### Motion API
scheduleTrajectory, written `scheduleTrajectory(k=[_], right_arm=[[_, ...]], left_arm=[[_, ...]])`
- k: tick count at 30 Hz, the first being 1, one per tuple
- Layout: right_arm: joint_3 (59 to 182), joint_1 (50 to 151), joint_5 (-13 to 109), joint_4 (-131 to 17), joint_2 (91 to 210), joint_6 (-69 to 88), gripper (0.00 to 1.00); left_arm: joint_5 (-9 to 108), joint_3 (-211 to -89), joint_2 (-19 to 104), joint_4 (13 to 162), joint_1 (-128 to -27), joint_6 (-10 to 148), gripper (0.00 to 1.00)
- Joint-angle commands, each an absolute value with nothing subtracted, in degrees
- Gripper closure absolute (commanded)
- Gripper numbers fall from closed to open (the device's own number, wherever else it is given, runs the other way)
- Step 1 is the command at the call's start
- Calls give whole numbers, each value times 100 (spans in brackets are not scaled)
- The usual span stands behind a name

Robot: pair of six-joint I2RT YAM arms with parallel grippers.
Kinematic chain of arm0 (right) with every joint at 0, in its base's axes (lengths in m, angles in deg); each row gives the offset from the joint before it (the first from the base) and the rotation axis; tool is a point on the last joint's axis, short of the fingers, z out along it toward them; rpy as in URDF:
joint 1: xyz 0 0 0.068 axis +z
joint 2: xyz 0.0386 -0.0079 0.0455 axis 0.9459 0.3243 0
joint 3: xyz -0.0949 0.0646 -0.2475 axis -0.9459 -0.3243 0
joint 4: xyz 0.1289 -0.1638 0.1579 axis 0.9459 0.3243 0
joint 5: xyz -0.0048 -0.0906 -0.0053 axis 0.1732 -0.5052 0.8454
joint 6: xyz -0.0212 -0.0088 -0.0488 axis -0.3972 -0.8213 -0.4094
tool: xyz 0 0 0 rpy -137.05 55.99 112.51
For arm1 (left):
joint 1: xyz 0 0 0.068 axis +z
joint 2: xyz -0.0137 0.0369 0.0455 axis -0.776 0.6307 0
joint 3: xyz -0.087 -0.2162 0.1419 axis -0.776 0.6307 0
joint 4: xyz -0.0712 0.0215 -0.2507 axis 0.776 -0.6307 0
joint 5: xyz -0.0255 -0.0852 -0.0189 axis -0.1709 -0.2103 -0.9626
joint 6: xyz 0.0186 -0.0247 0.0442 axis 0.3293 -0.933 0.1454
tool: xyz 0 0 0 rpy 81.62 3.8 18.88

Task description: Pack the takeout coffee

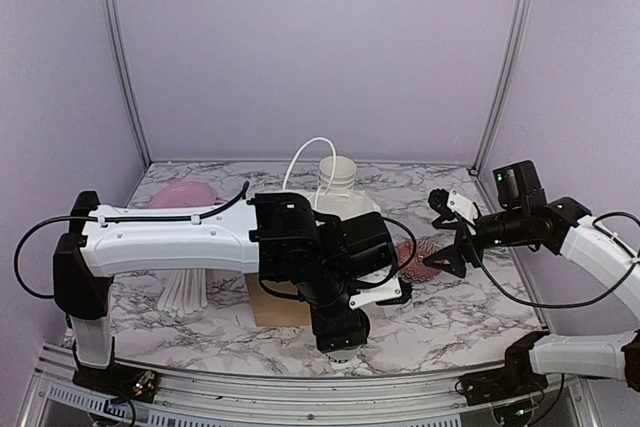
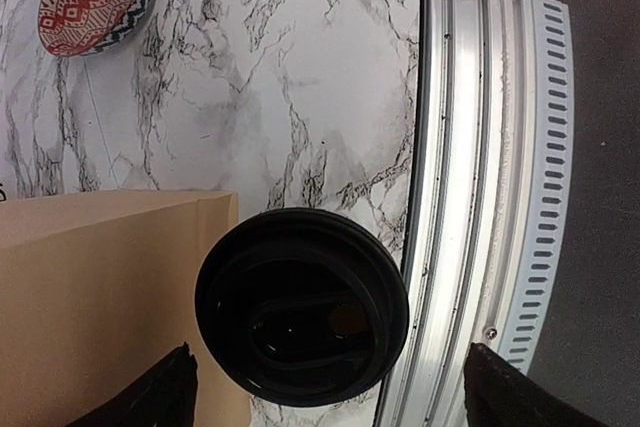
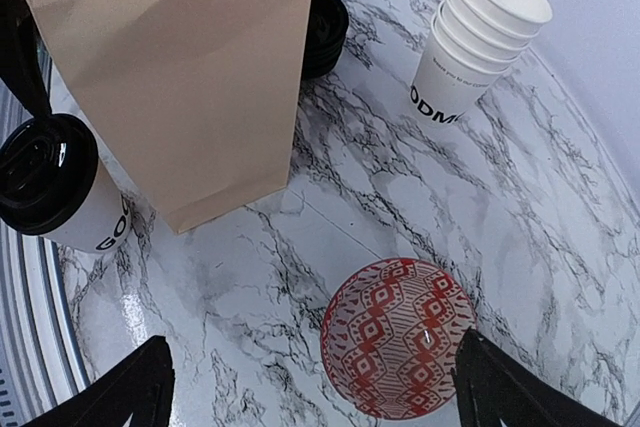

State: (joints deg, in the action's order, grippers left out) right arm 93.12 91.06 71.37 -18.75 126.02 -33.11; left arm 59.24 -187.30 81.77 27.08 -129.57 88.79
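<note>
A white paper takeout coffee cup [image 3: 95, 222] with black printed letters and a glossy black plastic lid [image 3: 45, 187] stands upright on the marble-patterned table [image 3: 560, 207]. It is outside the tall brown paper bag [image 3: 190, 77], just beside the bag's base at its 5 o'clock. In the left wrist view the round lid shows a sunken oval in its top, with the bag's wall at its 9 o'clock. The left fingers [image 2: 160, 397] are spread wide on either side of the lid, about to close but still gripping nothing. The right fingers [image 3: 130, 387] are likewise spread and empty, above a red-and-white patterned bowl [image 3: 400, 347] at the bag's 3 o'clock. A stack of lidless white paper cups [image 3: 480, 37] sits behind the bag.
</note>
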Motion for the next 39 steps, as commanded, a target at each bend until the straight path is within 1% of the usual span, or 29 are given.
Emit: scheduleTrajectory(k=[1,4,10,12,14,19,22,30,35,39], right_arm=[[9319,9058,7262,-2051,12605,-3253,6],[9286,9059,7282,-2053,12596,-3264,6],[9224,9058,7298,-2061,12617,-3282,7],[9207,9058,7300,-2059,12623,-3296,7],[9195,9055,7304,-2058,12622,-3303,7],[9160,9058,7313,-2051,12648,-3309,7],[9142,9054,7334,-2039,12644,-3305,8],[9153,9058,7252,-1999,12596,-3343,8],[9707,9054,7308,-1655,12738,-3587,9],[10822,9058,7527,-1047,13147,-3811,10]], left_arm=[[5823,-18741,8356,2744,-12812,8851,8],[5833,-18728,8403,2744,-12772,8890,10],[5783,-18718,8539,2736,-12727,8952,18],[5603,-18704,8551,2737,-12723,8958,20],[5573,-18682,8568,2740,-12713,8971,20],[5721,-18566,8608,2745,-12720,8963,16],[5730,-18552,8679,2744,-12722,8970,16],[5718,-18670,8721,2728,-12720,8952,27],[5438,-18800,8367,2646,-12762,8859,29],[5181,-19035,7957,2424,-12891,8813,31]])
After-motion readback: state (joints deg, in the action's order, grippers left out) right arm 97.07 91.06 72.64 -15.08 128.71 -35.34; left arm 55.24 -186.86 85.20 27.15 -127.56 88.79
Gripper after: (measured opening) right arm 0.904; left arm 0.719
